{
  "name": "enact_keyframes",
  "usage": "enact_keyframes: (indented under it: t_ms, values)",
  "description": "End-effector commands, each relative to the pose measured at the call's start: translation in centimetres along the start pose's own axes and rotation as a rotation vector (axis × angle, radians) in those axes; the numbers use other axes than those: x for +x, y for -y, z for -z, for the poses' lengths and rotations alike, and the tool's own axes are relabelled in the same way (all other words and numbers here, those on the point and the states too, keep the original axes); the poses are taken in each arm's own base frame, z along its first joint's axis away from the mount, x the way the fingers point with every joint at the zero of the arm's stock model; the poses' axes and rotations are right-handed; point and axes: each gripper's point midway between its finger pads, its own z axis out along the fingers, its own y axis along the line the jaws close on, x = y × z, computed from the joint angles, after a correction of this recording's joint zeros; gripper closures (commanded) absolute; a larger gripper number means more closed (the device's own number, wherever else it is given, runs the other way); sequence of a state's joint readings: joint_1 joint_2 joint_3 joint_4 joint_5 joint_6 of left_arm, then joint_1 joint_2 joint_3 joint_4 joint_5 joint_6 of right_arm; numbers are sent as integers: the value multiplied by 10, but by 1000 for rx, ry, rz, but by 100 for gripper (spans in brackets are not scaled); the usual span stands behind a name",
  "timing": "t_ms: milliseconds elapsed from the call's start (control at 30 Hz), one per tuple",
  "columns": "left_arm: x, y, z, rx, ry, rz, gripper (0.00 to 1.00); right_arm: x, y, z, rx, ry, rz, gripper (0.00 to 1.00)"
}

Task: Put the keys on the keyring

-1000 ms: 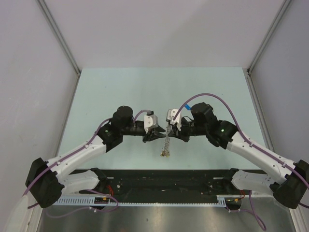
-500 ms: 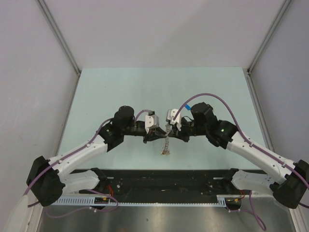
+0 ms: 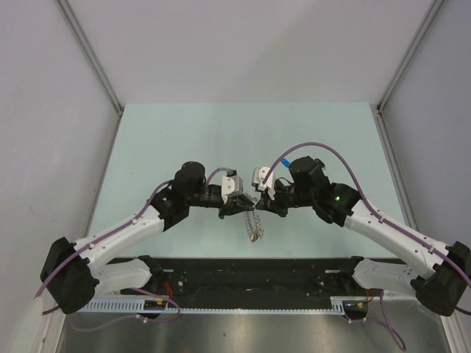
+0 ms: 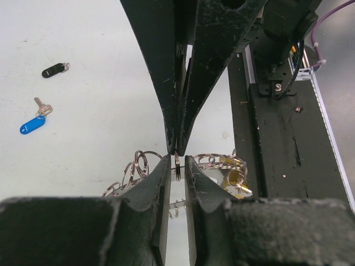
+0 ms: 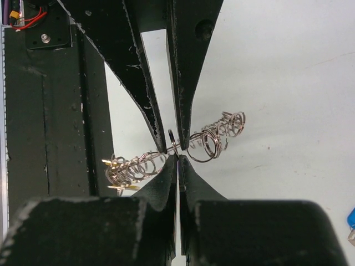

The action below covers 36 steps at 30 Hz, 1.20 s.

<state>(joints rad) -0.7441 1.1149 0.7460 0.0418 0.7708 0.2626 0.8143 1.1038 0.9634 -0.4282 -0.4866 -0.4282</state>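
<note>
Keyring (image 3: 253, 224): coiled loops hang above the desk (image 3: 184, 132), near-edge middle, between both grippers. Right gripper (image 5: 177, 159): tips pressed together, pinching one loop. Left gripper (image 4: 177, 169): narrowly spread astride that loop, contact unclear. Blue key (image 4: 32, 124) and black key (image 4: 54, 70) lie on desk.

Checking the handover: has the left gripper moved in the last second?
Yes. The left gripper shifted slightly right across the table, toward the right gripper holding the keyring.
</note>
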Motion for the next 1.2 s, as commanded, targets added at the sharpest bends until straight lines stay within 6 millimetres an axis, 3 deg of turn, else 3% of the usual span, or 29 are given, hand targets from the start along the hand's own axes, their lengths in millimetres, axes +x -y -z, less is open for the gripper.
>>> enact_keyframes:
  t_ms: [0, 500, 633, 733, 867, 1000, 1167]
  values:
    - [-18, 5, 1, 22, 44, -27, 81, -26, 6, 1, 16, 75, 58, 100]
    - [-22, 3, 2, 9, 55, -25, 98, -22, 6, -1, 12, 63, 55, 100]
    - [-22, 1, 3, -9, 52, -21, 97, -22, 6, -1, 13, 63, 57, 100]
    - [-23, 0, 3, -18, 56, -20, 84, -23, 6, 0, 13, 64, 58, 100]
    - [-23, 0, 3, -19, 55, -18, 77, -23, 5, 0, 11, 65, 56, 100]
    - [-22, 0, 3, -15, 51, -12, 76, -23, 6, 0, 12, 67, 58, 100]
    - [-22, 0, 3, -13, 49, -13, 86, -23, 5, 0, 11, 68, 58, 100]
